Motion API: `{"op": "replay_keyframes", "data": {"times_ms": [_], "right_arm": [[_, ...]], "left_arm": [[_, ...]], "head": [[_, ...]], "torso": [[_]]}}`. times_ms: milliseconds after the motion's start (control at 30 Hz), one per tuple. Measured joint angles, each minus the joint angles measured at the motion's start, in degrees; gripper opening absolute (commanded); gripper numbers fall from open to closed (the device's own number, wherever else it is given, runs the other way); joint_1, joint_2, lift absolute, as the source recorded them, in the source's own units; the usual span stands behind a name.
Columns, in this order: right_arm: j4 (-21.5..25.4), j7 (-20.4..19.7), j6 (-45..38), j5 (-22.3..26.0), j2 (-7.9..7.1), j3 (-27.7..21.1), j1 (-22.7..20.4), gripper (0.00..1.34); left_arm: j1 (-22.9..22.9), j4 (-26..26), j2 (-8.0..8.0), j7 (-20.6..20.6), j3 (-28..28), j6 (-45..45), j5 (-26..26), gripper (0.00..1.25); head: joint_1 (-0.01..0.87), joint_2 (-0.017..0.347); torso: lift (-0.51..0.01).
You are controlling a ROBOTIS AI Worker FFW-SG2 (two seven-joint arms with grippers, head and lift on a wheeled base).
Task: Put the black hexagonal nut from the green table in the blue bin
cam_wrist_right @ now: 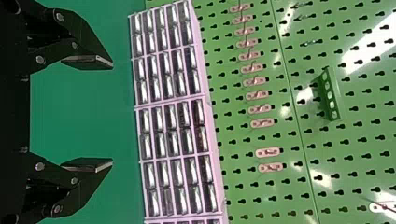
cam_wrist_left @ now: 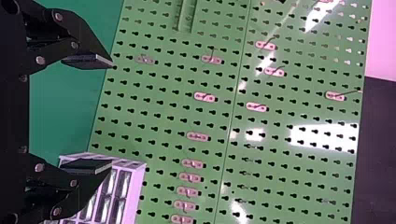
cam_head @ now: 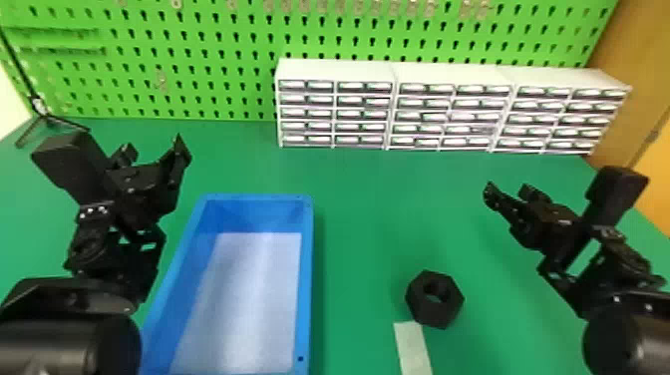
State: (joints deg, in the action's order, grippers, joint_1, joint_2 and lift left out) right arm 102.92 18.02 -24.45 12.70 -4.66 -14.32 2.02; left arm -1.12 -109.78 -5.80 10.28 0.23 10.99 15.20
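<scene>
Clock directions are taken from the middle of the head view, with twelve o'clock at the far side. Nearest, at five o'clock, a pale strip (cam_head: 414, 351) lies on the green table (cam_head: 379, 214). Its far end seems to meet the black hexagonal nut (cam_head: 434, 315), though contact is hard to make out. The nut rests on the table between four and five o'clock, its hole facing up. It is outside the blue bin (cam_head: 305, 279), to the bin's right. The open-topped bin stands between seven and eight o'clock, with a whitish bottom (cam_head: 256, 284).

Farther out, at three o'clock, the right gripper (cam_head: 508, 190) is raised above the table. It is open, its two flat black fingers spread well apart around bare air. Between nine and ten o'clock, beyond the bin's far left corner, the left gripper (cam_head: 155, 147) is also raised, with its fingers parted and holding nothing.

Toward the back, a thin black stand (cam_head: 36, 103) is at the left edge, between nine and ten o'clock. White drawer cabinets (cam_head: 451, 72) sit side by side near two o'clock. Behind them, a bright green pegboard (cam_head: 199, 30) rises at twelve o'clock, with small metal hooks (cam_head: 430, 9) along its upper part.
</scene>
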Motion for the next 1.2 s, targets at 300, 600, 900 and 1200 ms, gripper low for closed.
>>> {"op": "replay_keyframes", "data": {"times_ms": [300, 600, 900, 1200], "right_arm": [[0.0, 0.0, -0.1, 0.0, 0.00, 0.3, 0.1, 0.82], [0.2, 0.0, -0.1, 0.1, 0.00, 0.3, 0.2, 0.82], [0.4, 0.0, -0.2, 0.1, -0.06, 0.4, 0.2, 0.82], [0.6, 0.0, -0.4, 0.0, 0.00, 0.5, 0.3, 0.82]], "left_arm": [[-0.1, -0.1, 0.00, 0.0, 0.2, 0.0, 0.0, 0.75], [-0.1, -0.3, 0.00, 0.0, 0.4, 0.0, 0.0, 0.75], [-0.1, -0.5, 0.00, 0.0, 0.5, 0.0, -0.1, 0.75], [-0.1, -0.5, 0.00, -0.1, 0.4, 0.0, -0.1, 0.75]], "head": [[0.692, 0.008], [0.692, 0.008], [0.692, 0.008], [0.692, 0.008]], "torso": [[-0.097], [-0.097], [-0.097], [-0.097]]}}
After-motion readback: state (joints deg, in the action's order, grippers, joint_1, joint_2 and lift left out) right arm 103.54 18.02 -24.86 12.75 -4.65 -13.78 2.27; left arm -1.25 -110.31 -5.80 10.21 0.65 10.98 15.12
